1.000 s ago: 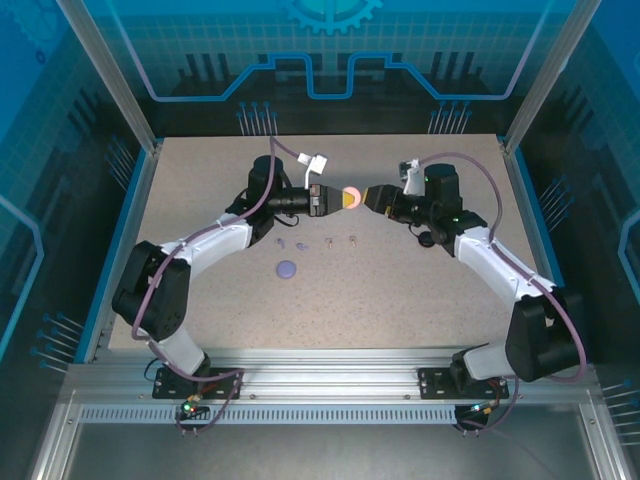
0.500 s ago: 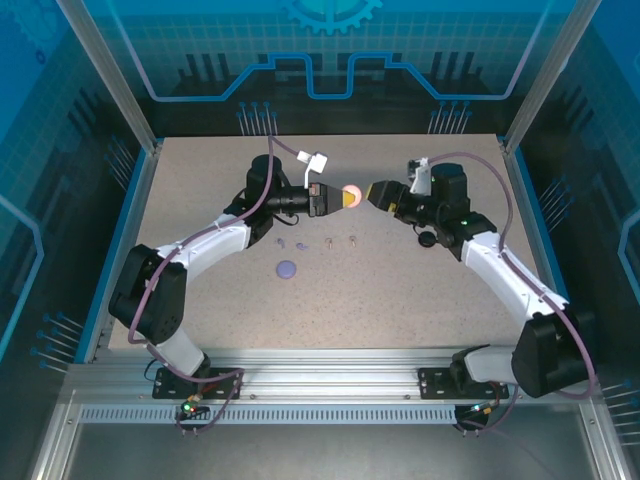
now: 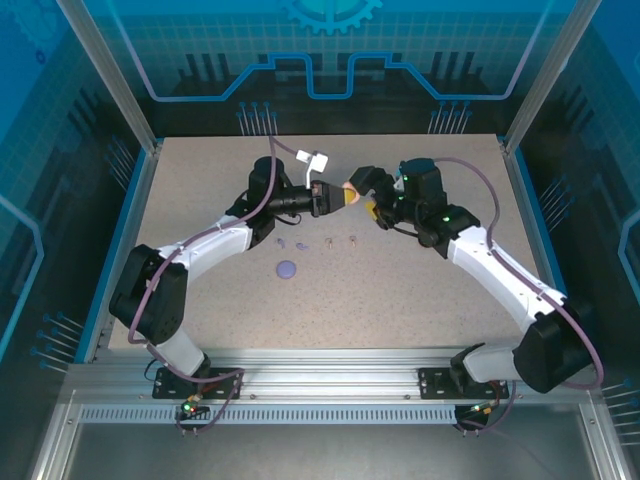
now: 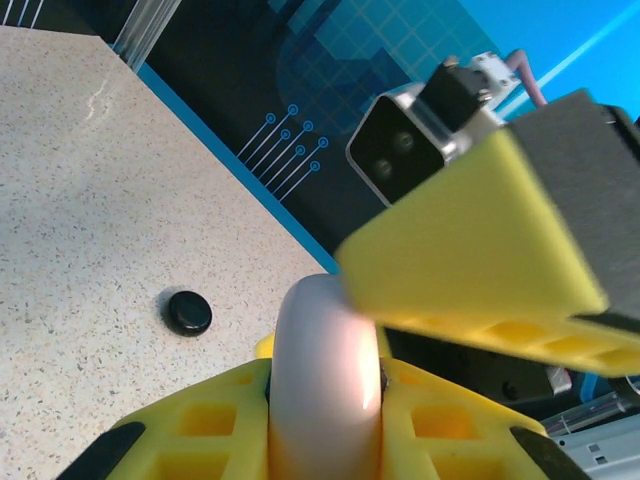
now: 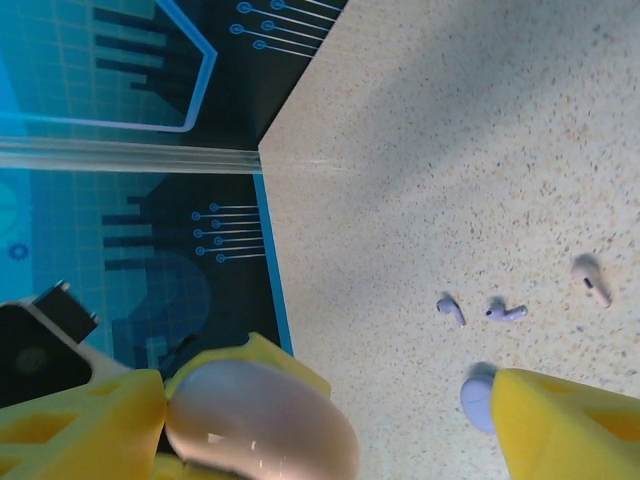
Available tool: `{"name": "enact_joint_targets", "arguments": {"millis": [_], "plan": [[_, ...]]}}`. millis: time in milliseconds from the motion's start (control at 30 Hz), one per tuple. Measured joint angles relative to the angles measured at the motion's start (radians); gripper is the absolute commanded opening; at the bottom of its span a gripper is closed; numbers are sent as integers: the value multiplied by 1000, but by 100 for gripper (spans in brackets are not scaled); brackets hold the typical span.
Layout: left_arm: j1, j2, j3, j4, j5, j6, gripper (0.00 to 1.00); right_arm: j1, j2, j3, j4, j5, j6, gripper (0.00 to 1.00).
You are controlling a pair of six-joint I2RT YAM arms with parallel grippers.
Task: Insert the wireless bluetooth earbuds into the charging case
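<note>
**Change.** Over the last second the right end effector [image 3: 367, 195] has spread its jaws wide and swung in from a head-on stance. One finger now lies against or just beside the pink case [image 3: 350, 189]; contact cannot be told. It grips nothing. Judged: it is setting up to work this case, probably to open it, so no earbud can yet be inserted.

**Left end effector** [image 3: 340, 197]. Clamped on the pink case, holding it above the counter [image 3: 450, 300] with its edge turned toward the right arm.

**Containers.**
- Pink case: looks closed; contents hidden.
- Lilac case [image 3: 288, 268]: flat on the counter at 7 o'clock of the held case. It looks closed, with nothing seen in it.
- Black case [image 4: 188, 312]: on the counter at 9 o'clock of the pink case in the left wrist view. It looks closed.

**Loose items.**
- Lilac earbuds [image 3: 290, 243]: a pair on the counter at 7 o'clock of the held case.
- Pink earbuds [image 3: 340, 240]: a pair at 6 o'clock of the held case, all outside any case.
</note>
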Motion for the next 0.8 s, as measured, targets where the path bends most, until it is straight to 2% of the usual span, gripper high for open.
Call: {"name": "enact_joint_targets", "arguments": {"millis": [167, 267, 467, 667, 800], "plan": [[-17, -5, 0, -13, -20, 36, 0, 38, 60, 52, 3, 27, 62, 78], [-20, -15, -2, -12, -31, 47, 0, 50, 69, 60, 14, 36, 82, 69], [-21, -30, -17, -10, -45, 61, 0, 51, 70, 61, 16, 60, 105, 61], [-21, -30, -26, -9, -49, 64, 0, 51, 70, 61, 15, 71, 107, 47], [-21, -30, -26, -8, -50, 64, 0, 51, 69, 61, 16, 74, 109, 42]]}}
